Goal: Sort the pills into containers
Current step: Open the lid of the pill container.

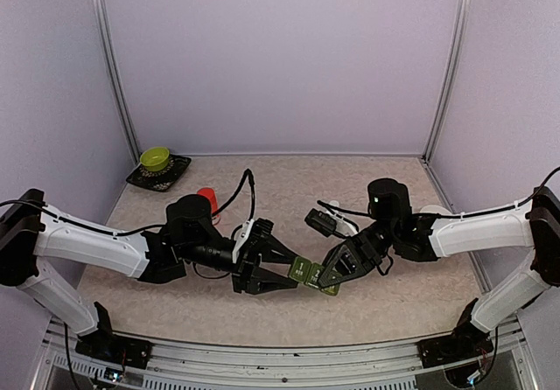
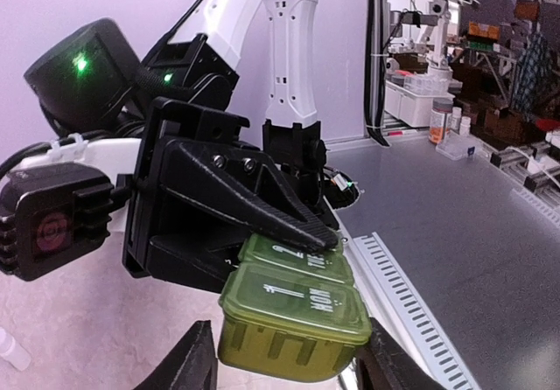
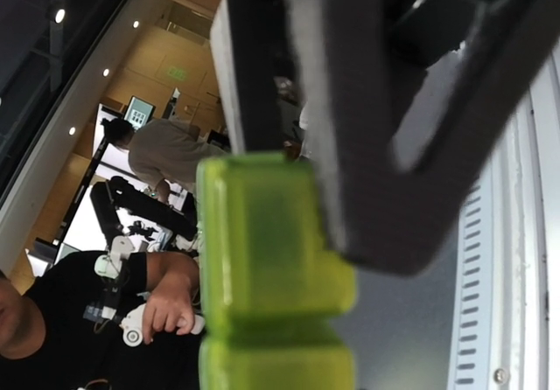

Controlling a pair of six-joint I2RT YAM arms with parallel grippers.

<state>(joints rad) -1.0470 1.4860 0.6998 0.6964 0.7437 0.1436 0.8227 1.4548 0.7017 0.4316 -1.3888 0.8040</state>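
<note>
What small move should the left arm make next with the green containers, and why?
Probably close the left gripper gently on the free end of the containers. The right gripper already clamps the other end. The visible lids are shut, and the left fingers flank the end compartment without a clear grip.

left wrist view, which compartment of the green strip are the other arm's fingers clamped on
The farther compartment, pinched under the right fingers. The nearer compartment, with the pale mark on its lid, sticks out free between the left fingers.
</note>
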